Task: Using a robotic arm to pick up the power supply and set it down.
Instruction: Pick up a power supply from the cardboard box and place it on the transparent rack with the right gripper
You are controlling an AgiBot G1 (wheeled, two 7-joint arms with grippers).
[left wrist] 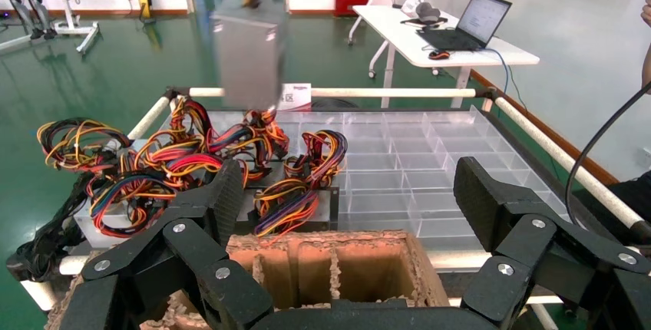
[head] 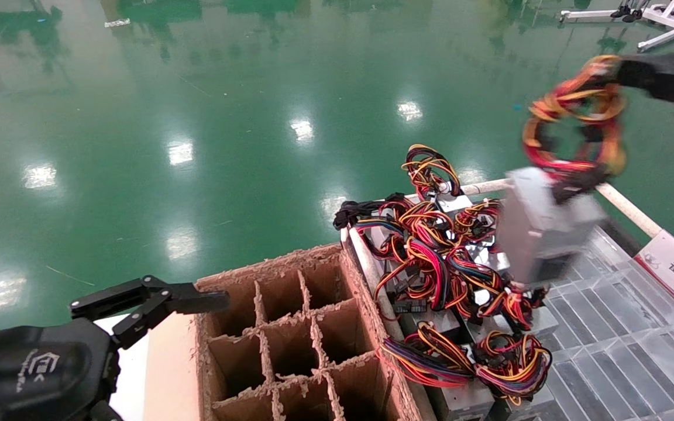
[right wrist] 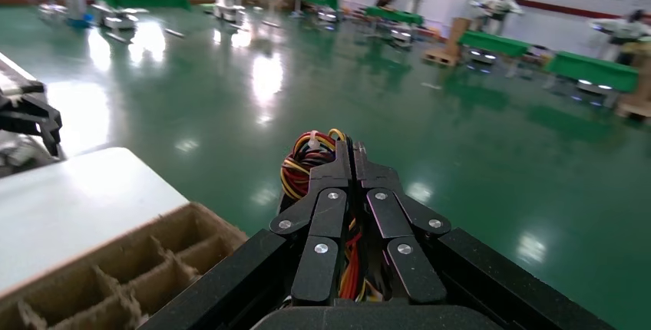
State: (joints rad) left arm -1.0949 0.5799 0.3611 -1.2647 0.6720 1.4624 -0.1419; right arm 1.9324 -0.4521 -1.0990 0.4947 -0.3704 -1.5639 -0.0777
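Grey metal box: the power supply [head: 542, 225] hung in the air above the heap of spare units [head: 448, 275] on the clear tray [head: 635, 327], touching nothing below it.
Hold: right gripper [right wrist: 351, 163] was clamped together on the wire loop [head: 577, 126] only; the casing itself was not gripped.
Left gripper [head: 155, 301]: jaws apart, idle beside the cardboard divider box [head: 290, 345].
Risk 1: load likely to swing or twist, since it dangled from flexible wires.
Risk 2: wires could slip through the fingers [right wrist: 328, 192], dropping the box onto the heap.
Risk 3: a low corner might snag the tangled cables beneath.
Orientation: long axis steeply tilted, near upright; wire end pointed up toward the gripper, opposite end down at the tray.
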